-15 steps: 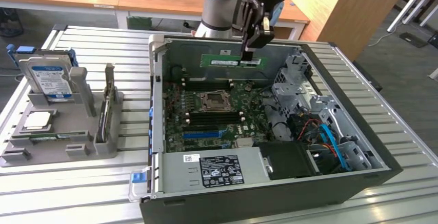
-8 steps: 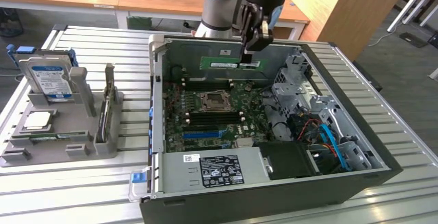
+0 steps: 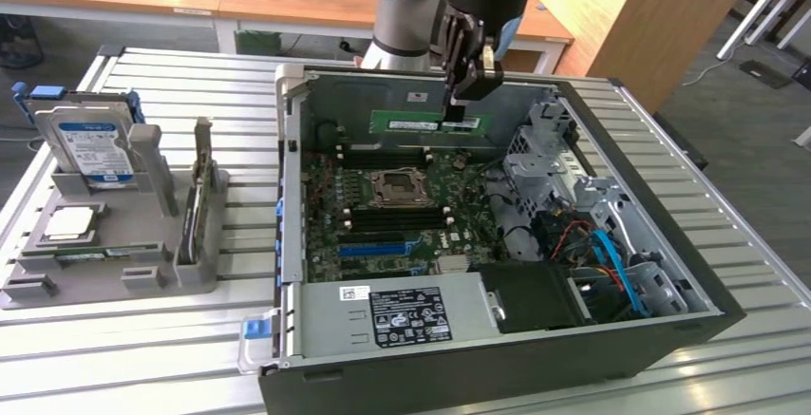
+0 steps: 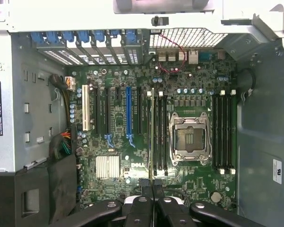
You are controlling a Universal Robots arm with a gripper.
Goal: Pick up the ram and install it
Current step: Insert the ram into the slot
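Note:
The ram [image 3: 412,122], a long green stick with a white sticker, hangs level inside the open computer case [image 3: 292,197], above the motherboard [image 3: 367,235]. My gripper [image 3: 462,102] is shut on it a little right of its middle in the exterior view. In the wrist view the ram [image 4: 153,132] appears edge-on as a thin line running out from my gripper [image 4: 153,186]. It lies over the black memory slots [image 4: 159,137] beside the empty processor socket [image 4: 188,137], still above them. More memory slots [image 4: 224,132] sit on the socket's other side.
A grey parts holder [image 3: 140,273] at the exterior view's left carries a blue-labelled hard drive [image 3: 95,144] and a silver processor chip [image 3: 71,224]. Inside the case are the power supply [image 3: 393,315], a drive cage [image 3: 548,149] and cables [image 3: 609,244].

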